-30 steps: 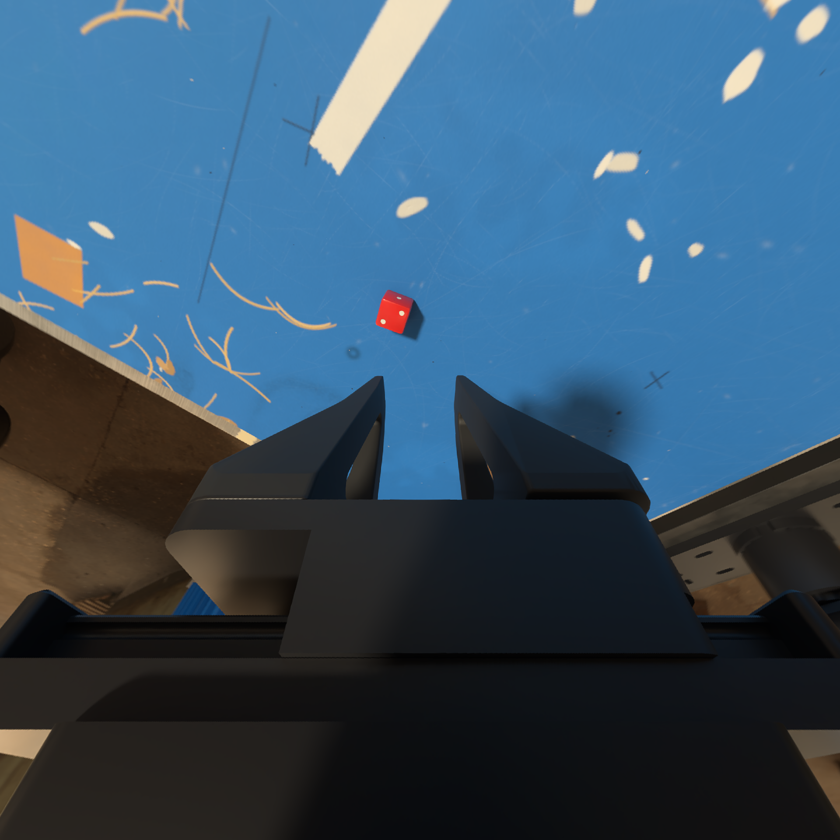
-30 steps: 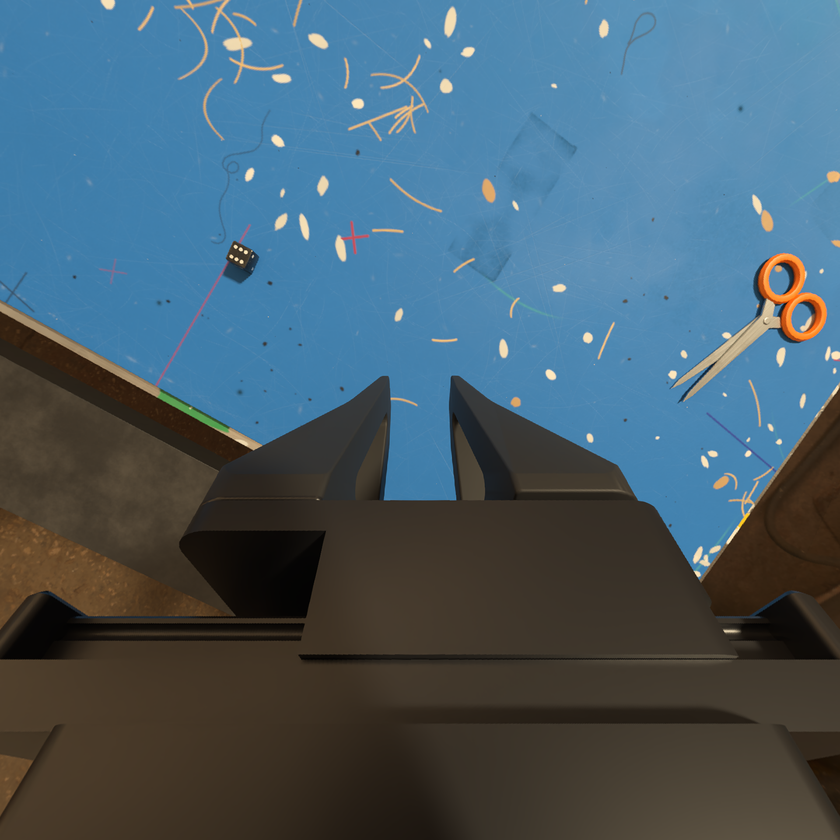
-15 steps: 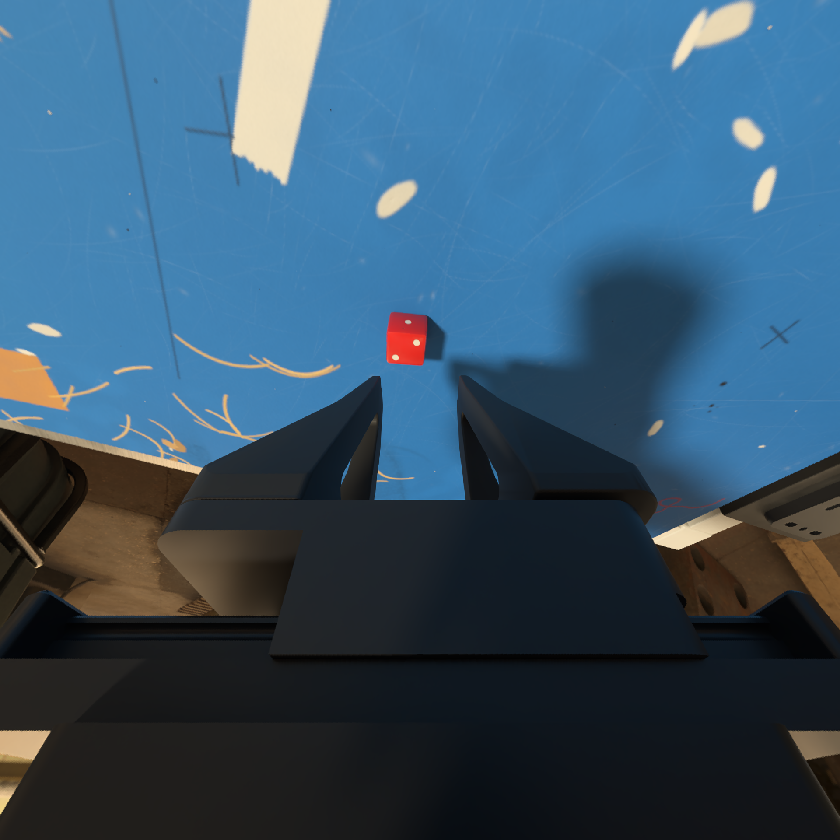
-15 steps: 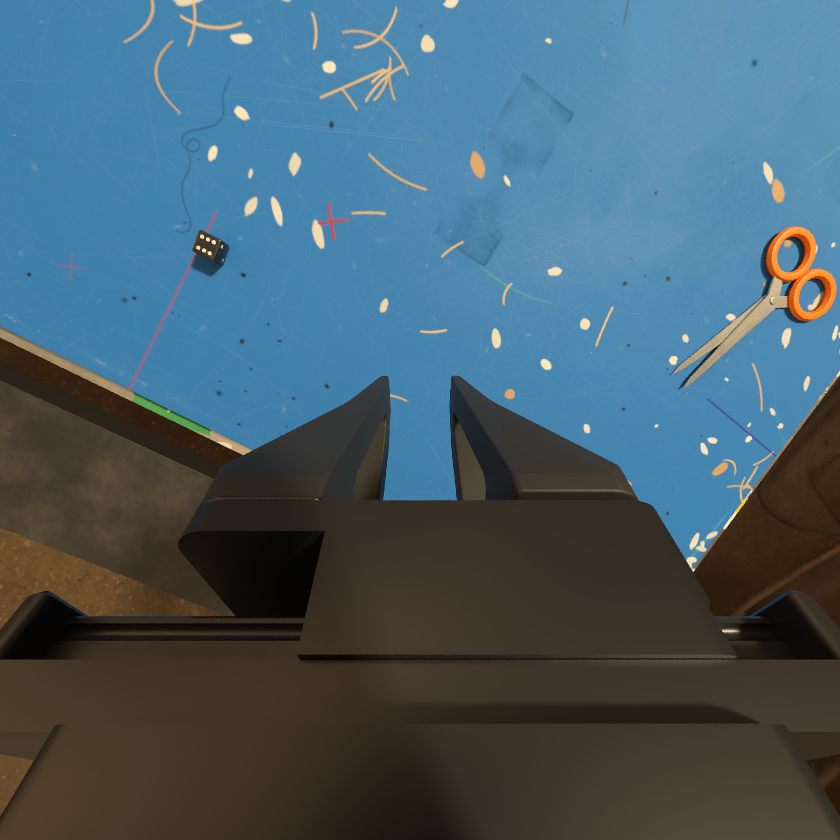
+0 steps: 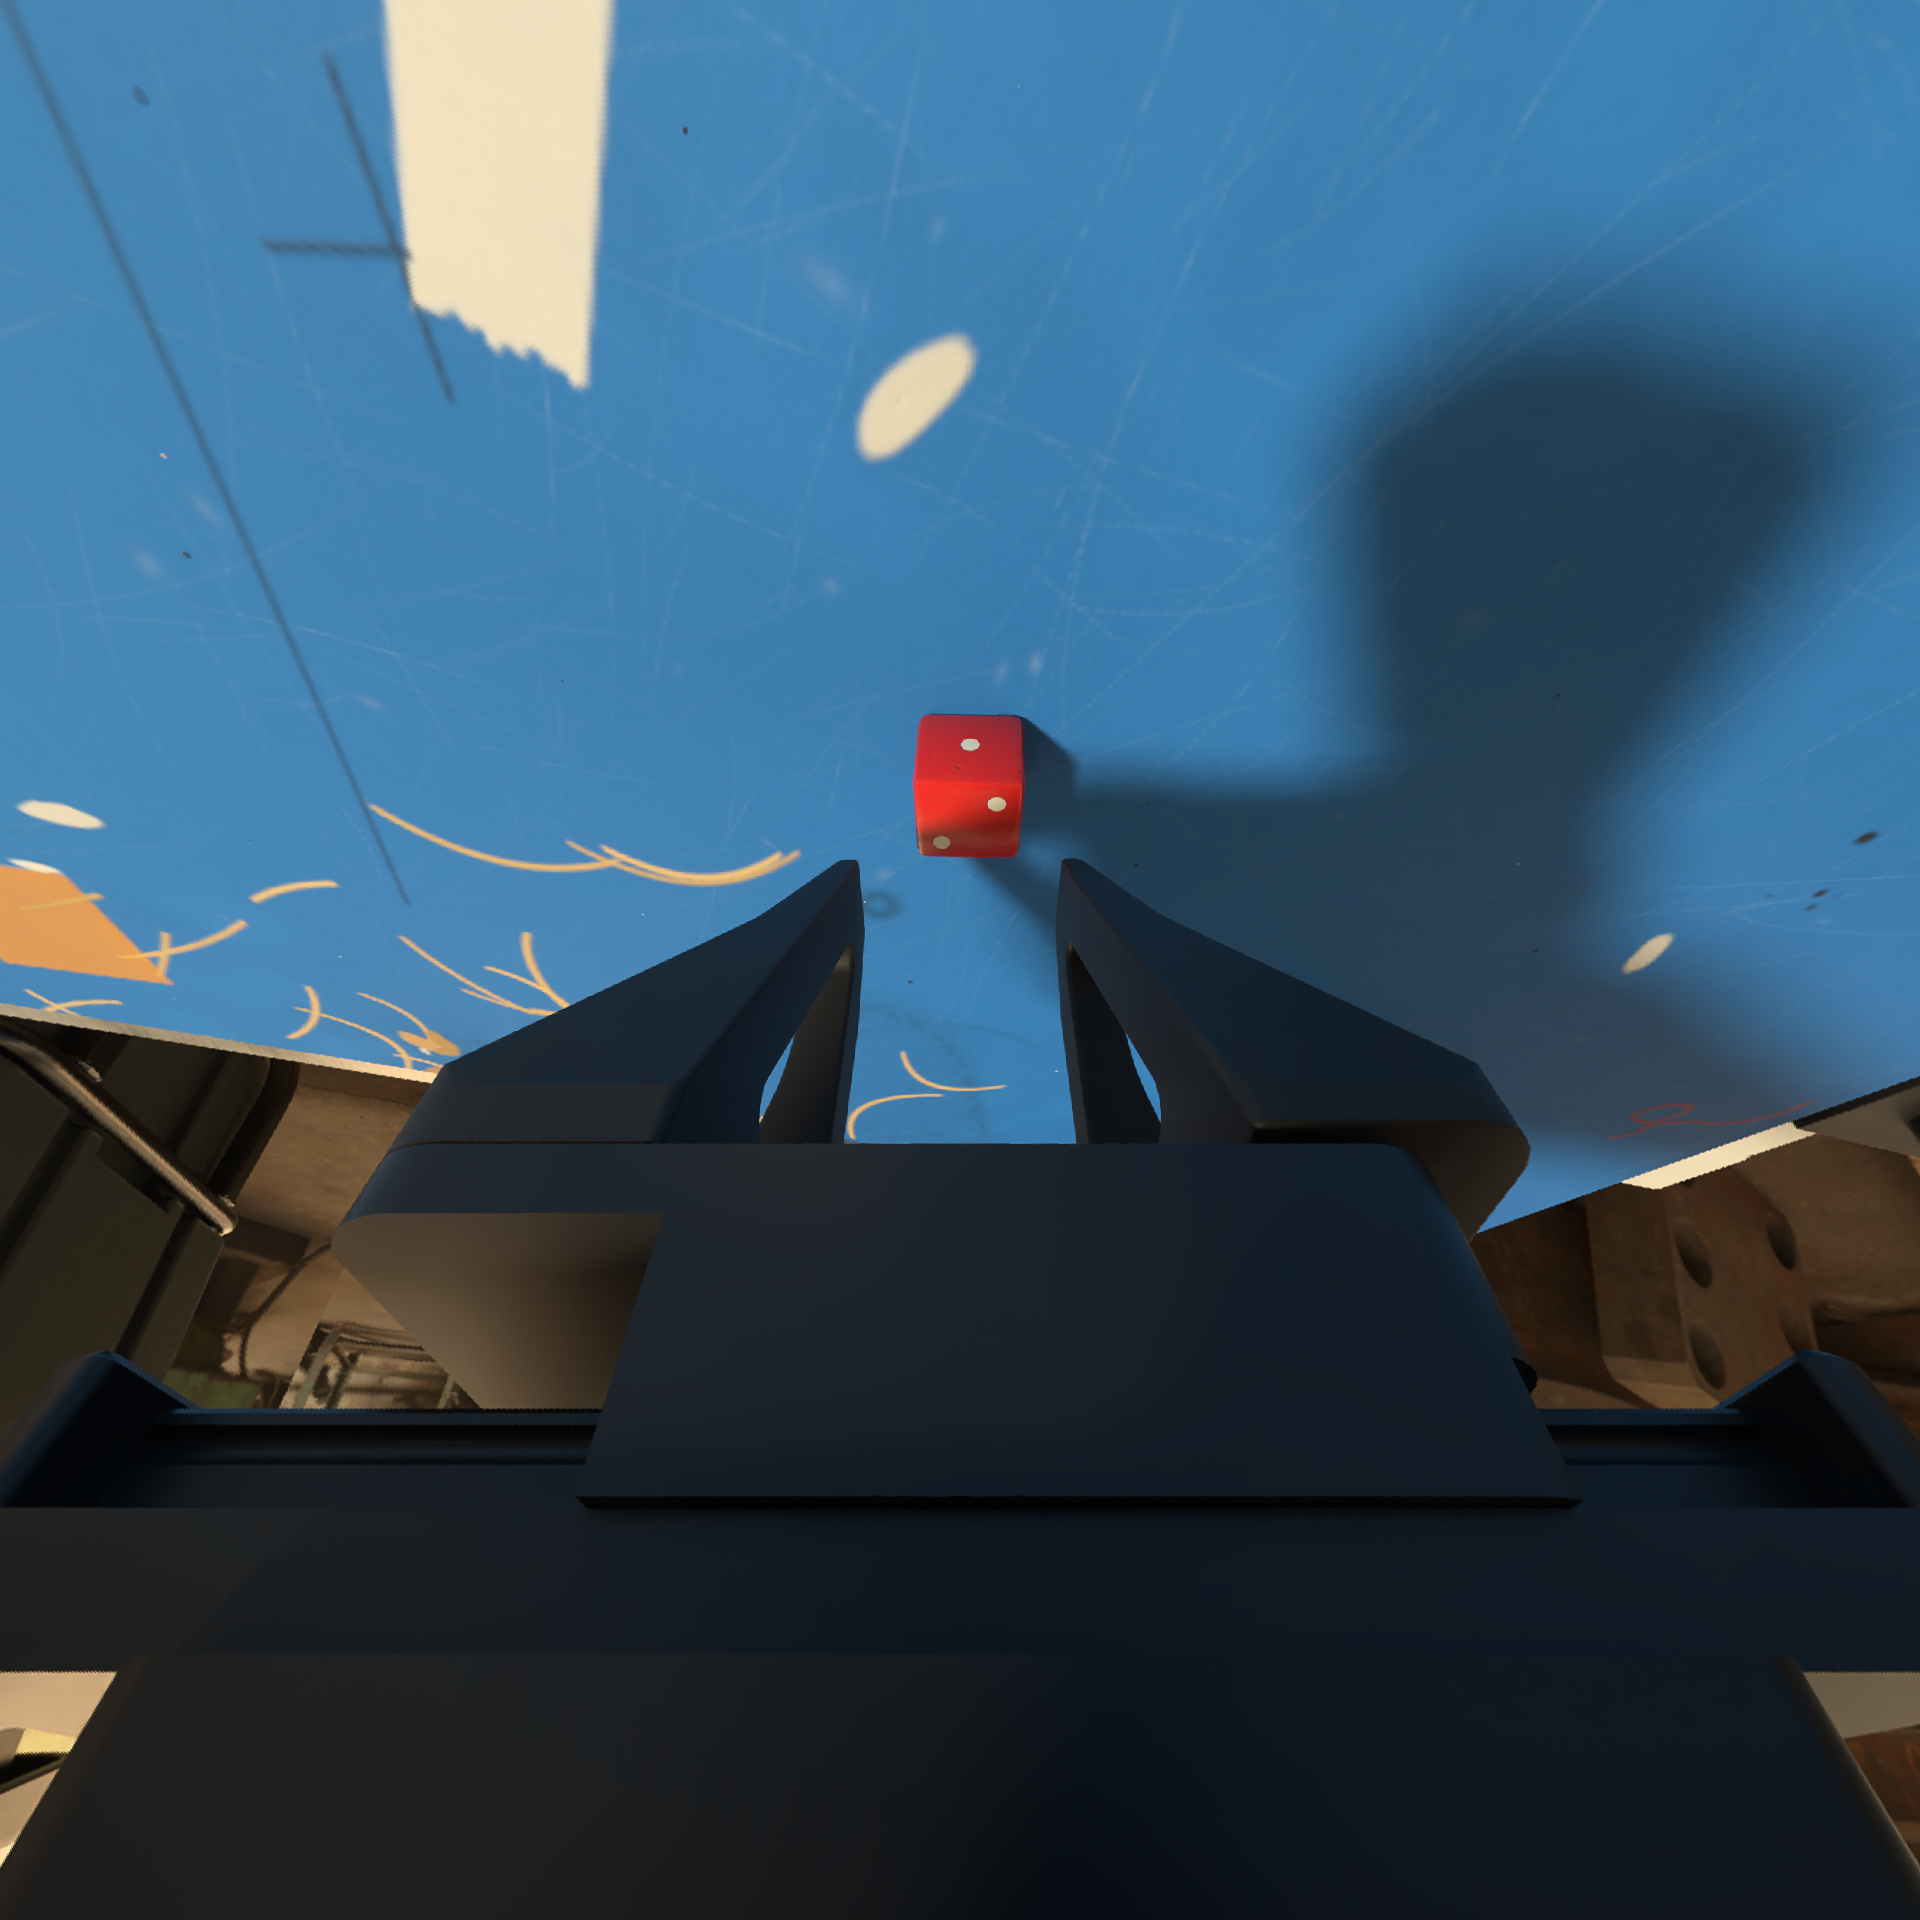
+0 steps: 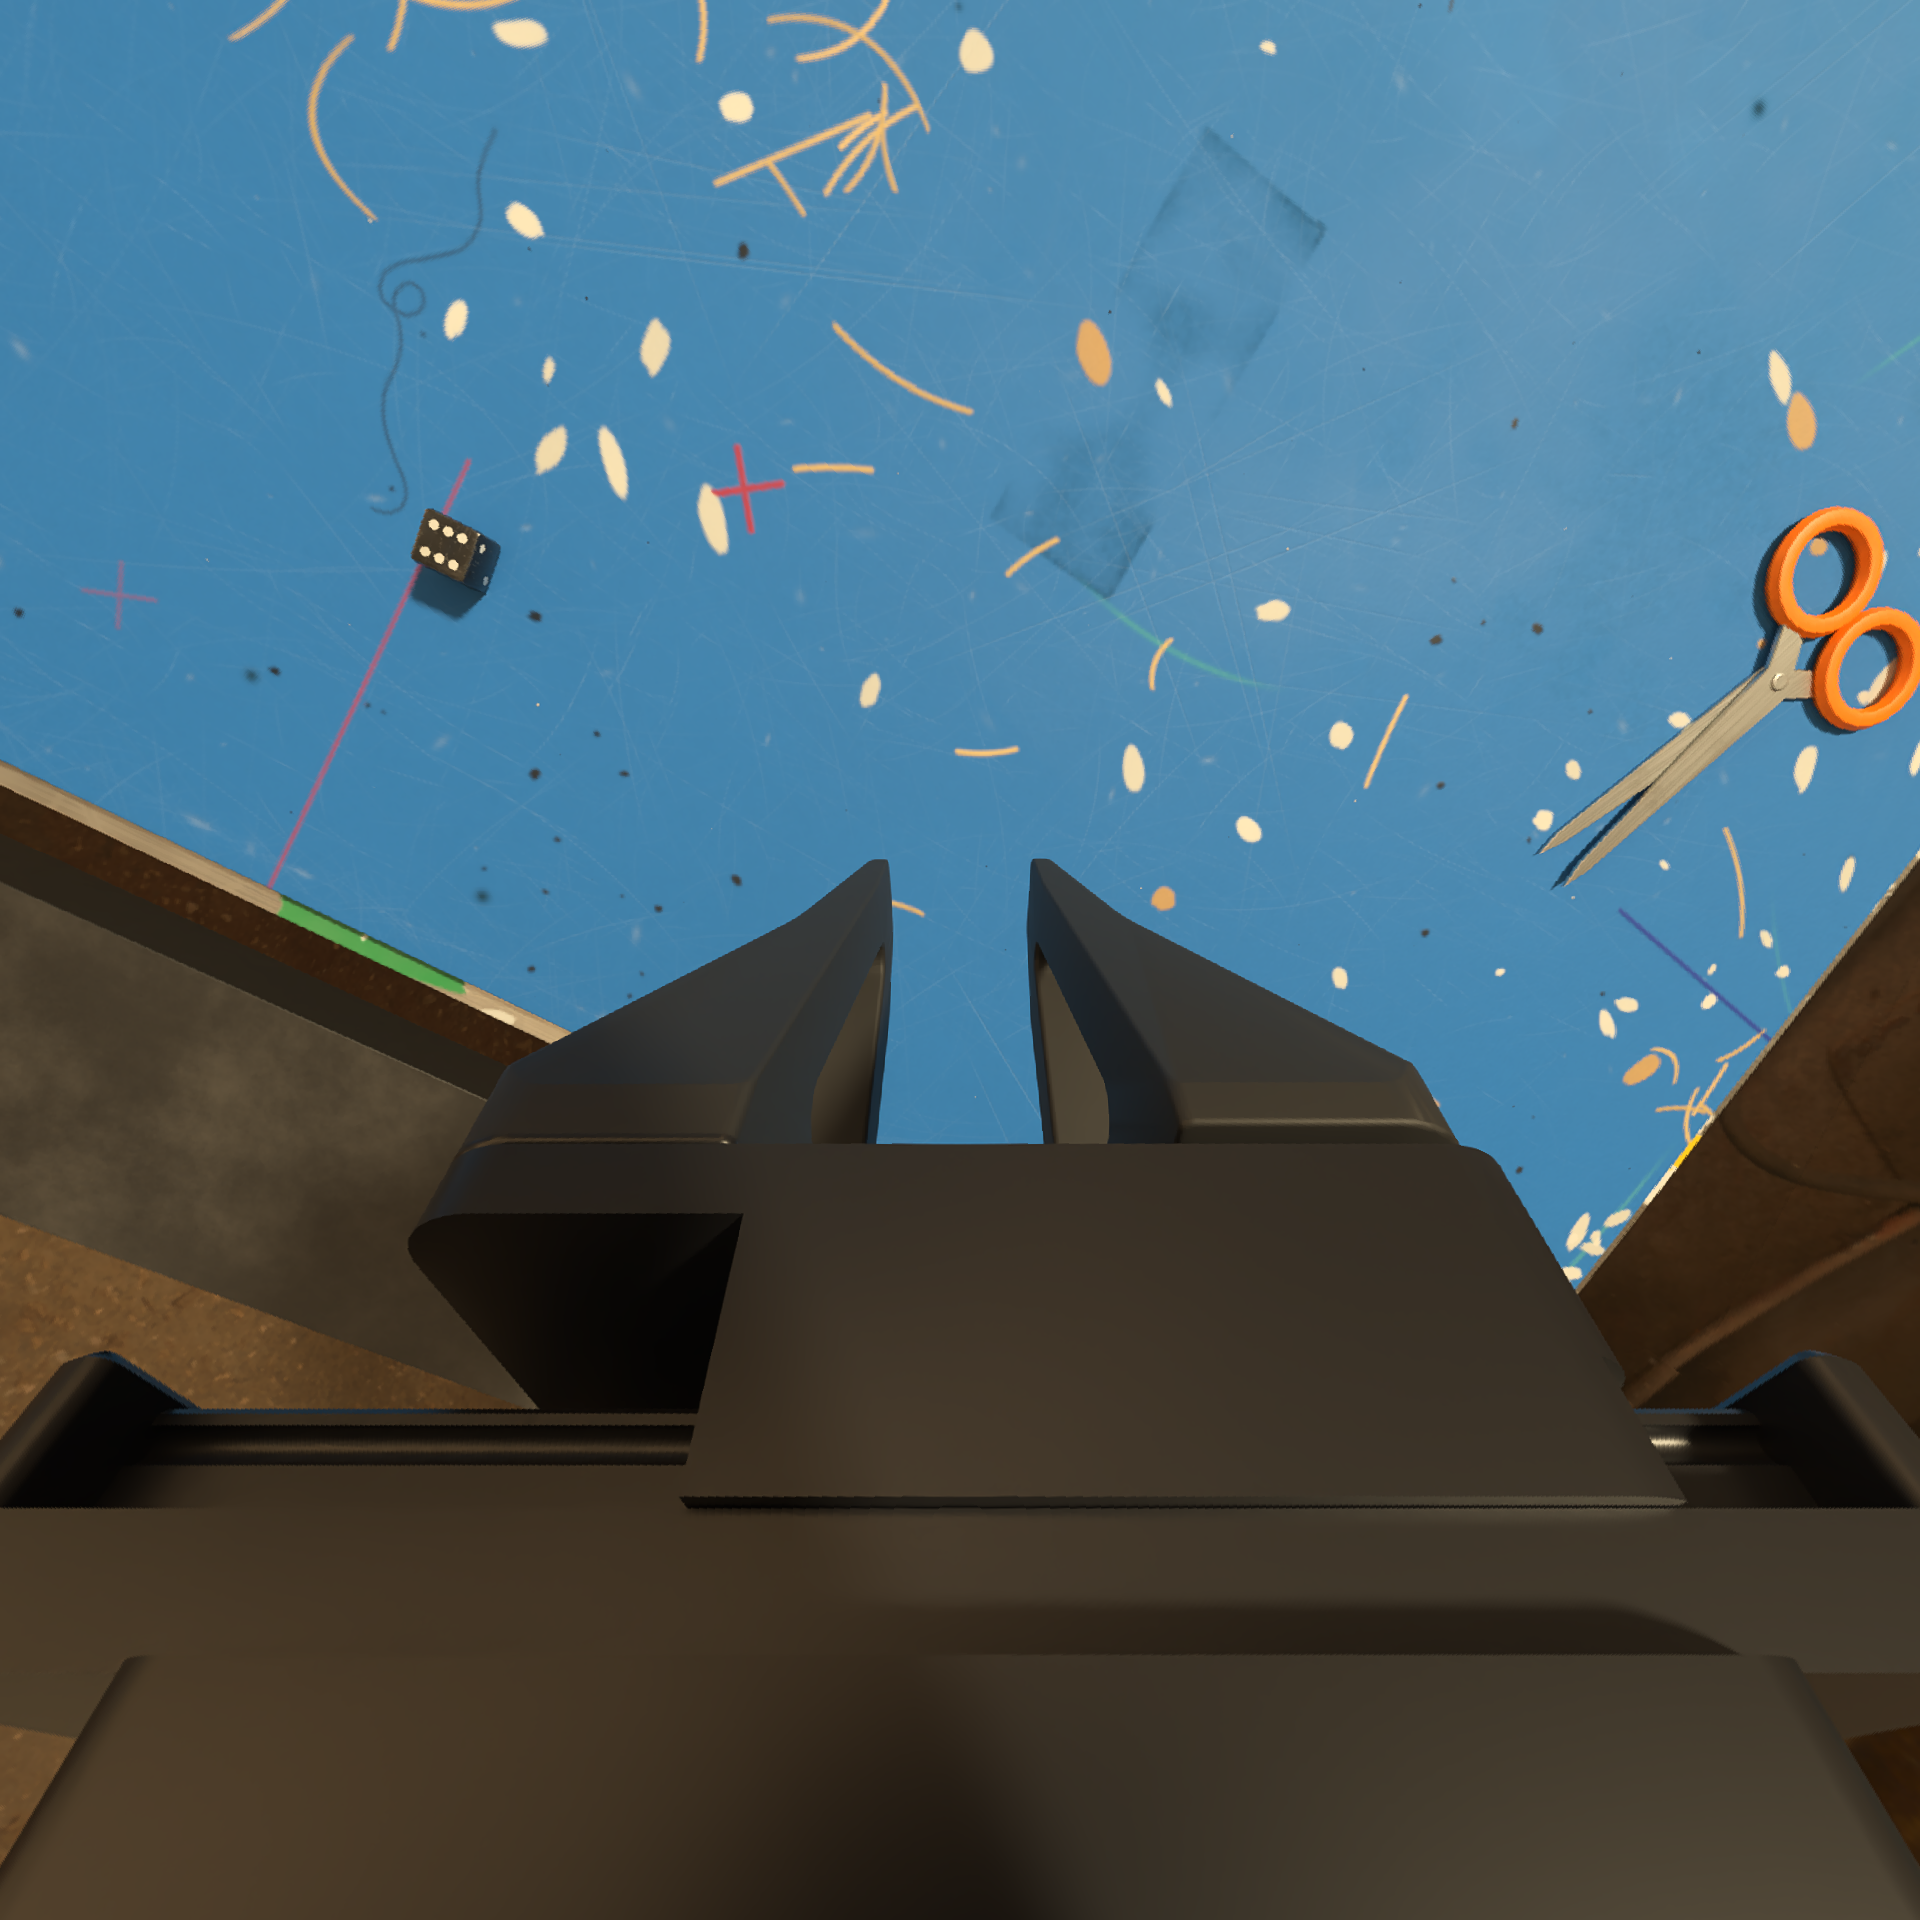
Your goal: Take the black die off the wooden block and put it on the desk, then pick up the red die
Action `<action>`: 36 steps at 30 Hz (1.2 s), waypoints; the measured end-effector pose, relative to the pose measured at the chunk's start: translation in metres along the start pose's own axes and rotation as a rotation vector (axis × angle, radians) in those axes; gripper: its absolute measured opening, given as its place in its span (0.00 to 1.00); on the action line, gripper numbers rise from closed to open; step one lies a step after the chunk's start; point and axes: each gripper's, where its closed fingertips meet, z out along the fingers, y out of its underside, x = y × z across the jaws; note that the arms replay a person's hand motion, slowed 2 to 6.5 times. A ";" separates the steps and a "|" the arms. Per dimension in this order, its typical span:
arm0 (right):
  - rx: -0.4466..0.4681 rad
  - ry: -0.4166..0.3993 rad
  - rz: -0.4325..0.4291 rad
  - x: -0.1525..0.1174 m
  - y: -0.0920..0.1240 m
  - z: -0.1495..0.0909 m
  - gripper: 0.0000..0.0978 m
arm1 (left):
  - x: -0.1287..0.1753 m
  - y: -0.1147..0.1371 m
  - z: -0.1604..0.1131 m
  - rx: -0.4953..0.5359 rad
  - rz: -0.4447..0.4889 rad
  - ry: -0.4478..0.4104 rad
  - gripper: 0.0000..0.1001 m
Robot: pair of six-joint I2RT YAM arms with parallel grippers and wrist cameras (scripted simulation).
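The left gripper (image 5: 960,864) hangs over the blue desk (image 5: 1195,312) with its fingers parted and nothing between them; the red die (image 5: 968,785) sits flat on the desk just beyond the fingertips, on the line of the gap, not yet touched. The black die (image 6: 453,548) lies on the desk, no wooden block in sight, so the 1st half of the task looks done; the right gripper (image 6: 960,864) is slightly parted, empty and well apart from it.

To take the red die cleanly, the fingers should likely go forward and down until 1 stands on each side face, then close squarely; the gap looks nearly twice as wide as the die, but a large sideways error could nudge it away.

The desk's near edge runs close behind the left fingers; ahead lies open surface, flat marks and a pale strip (image 5: 499,187) only. Scissors (image 6: 1756,686) rest near the desk's right edge, well clear.
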 end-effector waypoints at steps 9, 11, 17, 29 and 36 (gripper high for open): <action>-0.016 0.000 -0.010 -0.001 0.001 0.003 0.22 | -0.001 -0.002 0.010 -0.012 0.004 0.007 0.33; -0.019 0.000 -0.013 -0.001 0.001 0.003 0.22 | -0.001 -0.001 0.012 -0.021 0.002 0.007 0.33; -0.022 -0.002 -0.019 -0.001 0.002 0.004 0.22 | 0.001 -0.002 0.016 -0.026 0.001 0.017 0.22; -0.008 -0.005 -0.026 -0.003 0.000 0.000 0.21 | 0.003 -0.008 -0.003 0.060 -0.014 -0.025 0.18; 0.040 -0.007 -0.050 -0.009 -0.011 -0.004 0.21 | 0.005 -0.028 -0.062 0.340 -0.094 -0.072 0.18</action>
